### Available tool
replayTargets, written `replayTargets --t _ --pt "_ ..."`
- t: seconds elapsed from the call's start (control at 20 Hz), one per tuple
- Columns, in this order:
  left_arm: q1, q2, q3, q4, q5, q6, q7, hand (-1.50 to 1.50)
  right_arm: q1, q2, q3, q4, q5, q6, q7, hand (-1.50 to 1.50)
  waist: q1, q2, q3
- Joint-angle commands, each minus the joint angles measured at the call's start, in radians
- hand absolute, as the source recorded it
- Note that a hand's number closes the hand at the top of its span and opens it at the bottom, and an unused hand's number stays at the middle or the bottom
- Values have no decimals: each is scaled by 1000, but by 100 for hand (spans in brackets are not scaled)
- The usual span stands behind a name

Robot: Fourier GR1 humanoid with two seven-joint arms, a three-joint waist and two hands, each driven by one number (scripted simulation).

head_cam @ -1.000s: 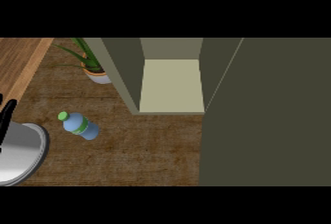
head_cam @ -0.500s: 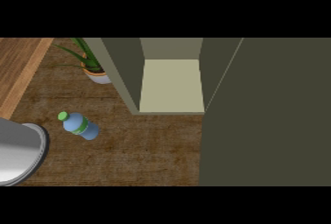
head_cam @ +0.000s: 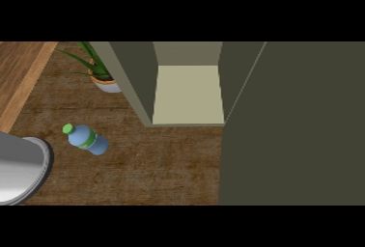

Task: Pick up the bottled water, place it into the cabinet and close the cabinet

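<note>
Far to the left of the cabinet (head_cam: 135, 82), a round grey metal object stood on the wooden worktop (head_cam: 157, 169); no robot hand showed, so how far either was open, or what it held, could not be told. Between that object and the cabinet, the bottled water (head_cam: 88, 140) sat on the worktop, touched by nothing, its green cap pointing away from the cabinet, with a potted plant (head_cam: 104, 79) just beside the cabinet's left wall. The cabinet stood open, its dark door (head_cam: 292, 125) to the right of the opening.
</note>
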Motion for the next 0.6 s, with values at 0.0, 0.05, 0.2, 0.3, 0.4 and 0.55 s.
replayTargets --t 0.0,0.05,0.2,0.3,0.4,0.55 --pt "-2 8 33 21 9 -17 9 -150 90 -1 3 -164 -36 12 35 -150 0 0 0" --pt "9 -36 -15 49 -51 -36 -31 -150 67 -22 -28 -164 -76 27 35 -150 -1 1 0" --pt "-15 -17 -1 100 -56 -47 -31 -150 157 -39 -72 -195 -129 68 2 -150 -9 0 0" --pt "-65 -5 13 165 -91 -20 -31 -150 170 7 18 -155 -19 75 -61 -150 -12 1 0" --pt "-29 -53 -22 172 -125 -41 -65 -150 176 -25 -31 -208 -93 75 -19 -150 -7 2 0" --pt "-66 -76 -44 279 -179 -52 -116 -150 199 14 32 -183 -20 62 -53 -150 -10 2 -1"
